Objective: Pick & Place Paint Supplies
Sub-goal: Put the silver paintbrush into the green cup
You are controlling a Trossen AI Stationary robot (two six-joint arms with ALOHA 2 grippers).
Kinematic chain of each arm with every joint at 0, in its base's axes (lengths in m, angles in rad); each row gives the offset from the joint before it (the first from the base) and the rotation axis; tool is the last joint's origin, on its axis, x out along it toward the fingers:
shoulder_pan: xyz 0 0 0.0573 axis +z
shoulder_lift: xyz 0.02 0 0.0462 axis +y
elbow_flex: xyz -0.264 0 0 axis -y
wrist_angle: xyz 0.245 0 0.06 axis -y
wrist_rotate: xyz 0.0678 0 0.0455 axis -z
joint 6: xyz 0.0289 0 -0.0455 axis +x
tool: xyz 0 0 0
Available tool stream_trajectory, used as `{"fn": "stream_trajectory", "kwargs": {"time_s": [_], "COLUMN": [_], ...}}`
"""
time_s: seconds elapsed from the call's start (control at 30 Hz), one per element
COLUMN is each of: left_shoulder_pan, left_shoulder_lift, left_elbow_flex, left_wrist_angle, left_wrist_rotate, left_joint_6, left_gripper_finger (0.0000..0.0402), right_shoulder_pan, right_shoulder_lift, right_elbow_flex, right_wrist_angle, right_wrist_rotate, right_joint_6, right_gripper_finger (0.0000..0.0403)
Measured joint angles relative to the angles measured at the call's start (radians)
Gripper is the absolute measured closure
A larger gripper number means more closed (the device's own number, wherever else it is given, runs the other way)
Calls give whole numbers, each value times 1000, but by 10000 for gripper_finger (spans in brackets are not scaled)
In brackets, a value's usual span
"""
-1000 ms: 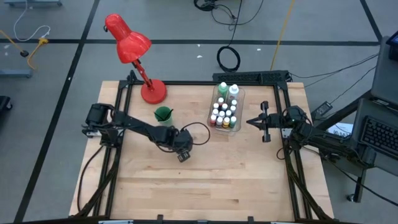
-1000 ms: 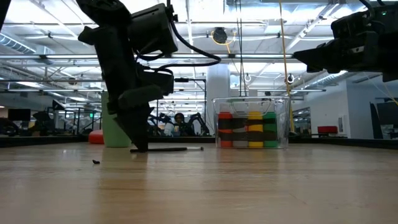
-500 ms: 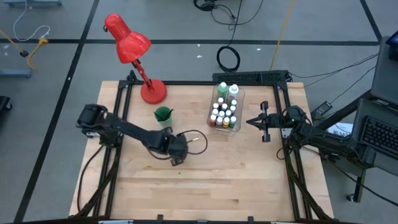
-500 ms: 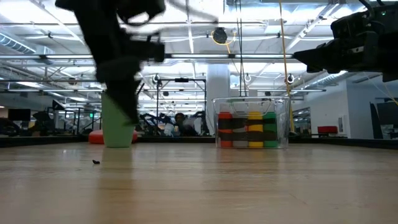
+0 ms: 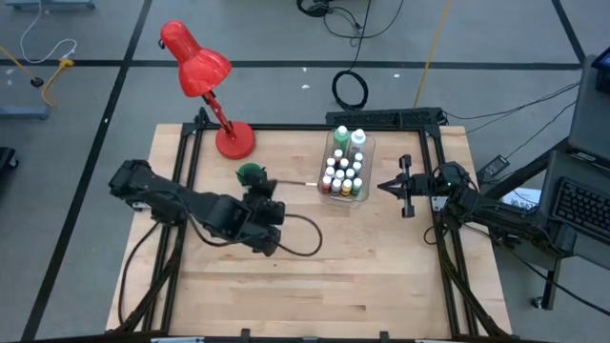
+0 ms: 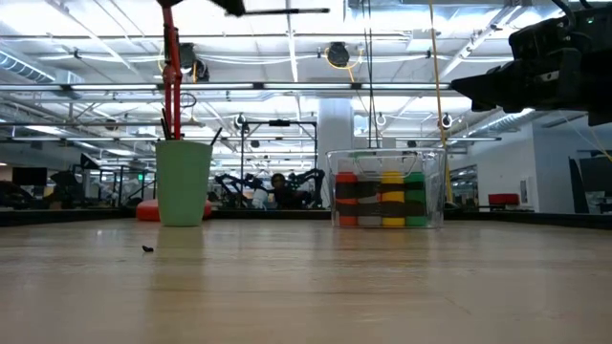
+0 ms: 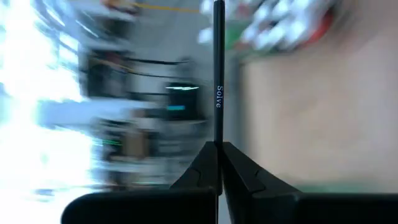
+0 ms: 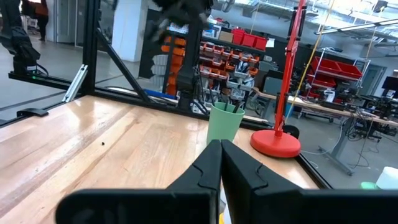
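My left gripper (image 5: 274,185) (image 7: 219,147) is high above the table's middle, just near of the green cup (image 5: 250,173) (image 6: 184,182), and is shut on a thin dark paintbrush (image 5: 297,184) (image 6: 282,10) (image 7: 219,74). Other dark brushes (image 6: 215,137) stand in the cup. A clear bin (image 5: 345,164) (image 6: 387,188) toward the far right holds the small white-capped paint bottles and two larger ones. My right gripper (image 5: 384,187) (image 8: 221,149) waits shut at the table's right edge, raised, pointing left. My left gripper pinches the paintbrush by one end (image 7: 218,138) between its two fingertips. The fingers lie level and point toward the table's right, and the brush runs straight on from them. The brush is lifted clear and level, its free end (image 5: 315,183) toward the bin.
A red desk lamp (image 5: 205,71) stands with its base (image 5: 234,140) at the table's far left, its pole (image 6: 170,67) just behind the cup. A black frame (image 5: 429,143) edges the table. A small dark speck (image 6: 146,248) lies on the bare wood near the front.
My left gripper, which stood with its fingers down on one end of the paintbrush lying on the table, has risen and swung toward the far edge and the green cup, turning level. The brush has been lifted clear of the table and now hangs level, high up.
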Motion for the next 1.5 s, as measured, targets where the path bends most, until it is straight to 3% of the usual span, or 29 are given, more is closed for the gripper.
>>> {"fn": "stream_trajectory", "kwargs": {"time_s": [0.13, 0.23, 0.53, 0.83, 1.07, 1.17, 1.23, 1.5], "left_shoulder_pan": [16, 42, 45, 26, 26, 27, 27, 44], "left_shoulder_lift": [1, 0, 1, -24, -232, -300, -308, -306], "left_elbow_flex": [-2, -15, -47, -129, -300, -373, -423, -506], "left_wrist_angle": [-31, -89, -337, -337, -337, -343, -343, -338], "left_wrist_rotate": [-275, -365, -368, -341, -337, -231, -194, -209], "left_joint_6": [362, 484, 484, 505, 463, 510, 530, 570], "left_gripper_finger": [401, 401, 401, 401, 401, 401, 401, 401], "right_shoulder_pan": [0, 0, 0, 0, 0, 0, 0, 0], "right_shoulder_lift": [0, 0, 1, 8, 14, 15, 15, 17], "right_elbow_flex": [0, 0, 0, 0, 0, 0, 0, 0], "right_wrist_angle": [-2, -3, -4, -11, -22, -22, -22, -28], "right_wrist_rotate": [0, 0, 0, 0, 0, 0, 1, 1], "right_joint_6": [-2, -10, -17, 4, 24, 23, 23, 93], "right_gripper_finger": [399, 399, 399, 399, 399, 399, 399, 399]}}
